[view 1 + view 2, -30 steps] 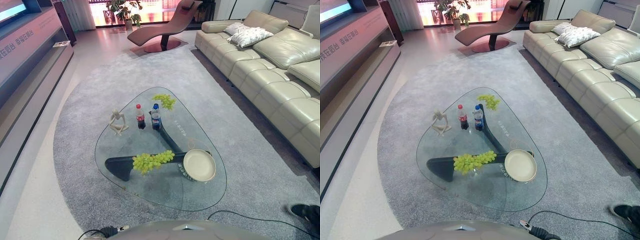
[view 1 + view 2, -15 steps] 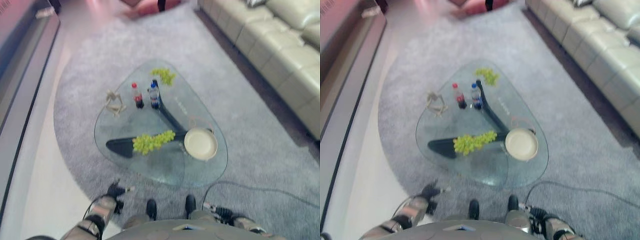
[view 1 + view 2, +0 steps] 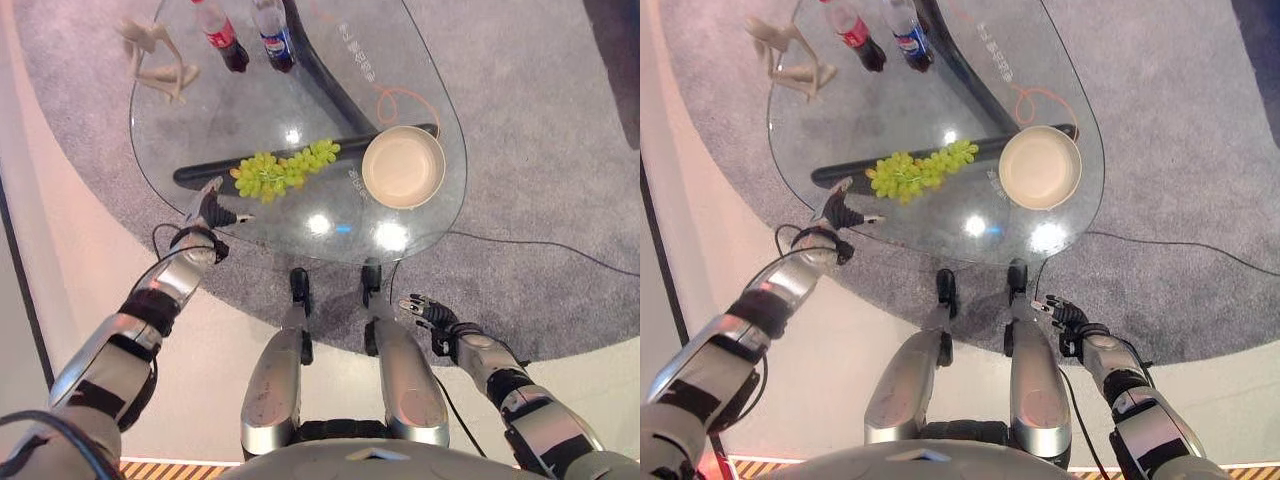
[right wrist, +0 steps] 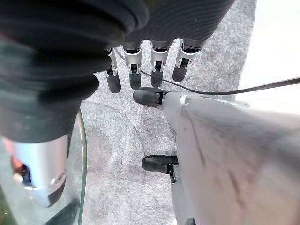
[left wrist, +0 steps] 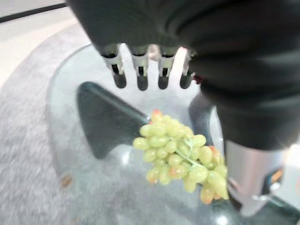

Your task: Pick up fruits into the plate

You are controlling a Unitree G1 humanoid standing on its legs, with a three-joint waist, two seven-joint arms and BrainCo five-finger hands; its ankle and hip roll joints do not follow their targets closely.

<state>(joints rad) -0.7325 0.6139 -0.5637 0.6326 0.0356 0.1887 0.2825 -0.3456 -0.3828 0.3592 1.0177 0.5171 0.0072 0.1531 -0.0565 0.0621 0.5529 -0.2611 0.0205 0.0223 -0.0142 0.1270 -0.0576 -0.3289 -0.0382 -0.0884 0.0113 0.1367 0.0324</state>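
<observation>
Left eye view shows the glass counter [image 3: 440, 130] with a bunch of green grapes [image 3: 285, 172] lying near its close edge. The round plate [image 3: 403, 166] sits just beside the grapes, on the robot's right, and has nothing in it. The bunch is long and lies across the counter, with one thin end pointing at the plate. The left hand [image 3: 210, 212] is at the counter's edge, near the grapes but not touching them. The right hand [image 3: 440, 322] hangs low over the rug, well away from the counter.

Left wrist view shows the left hand's fingers [image 5: 140, 79] straight and holding nothing, with the grapes just past them.

Right wrist view shows the right hand's fingers [image 4: 134, 77] loose and holding nothing.

The step now looks like reaching for the grapes. Next, the left hand likely has to come over the bunch, close round its middle, and carry it to the plate
</observation>
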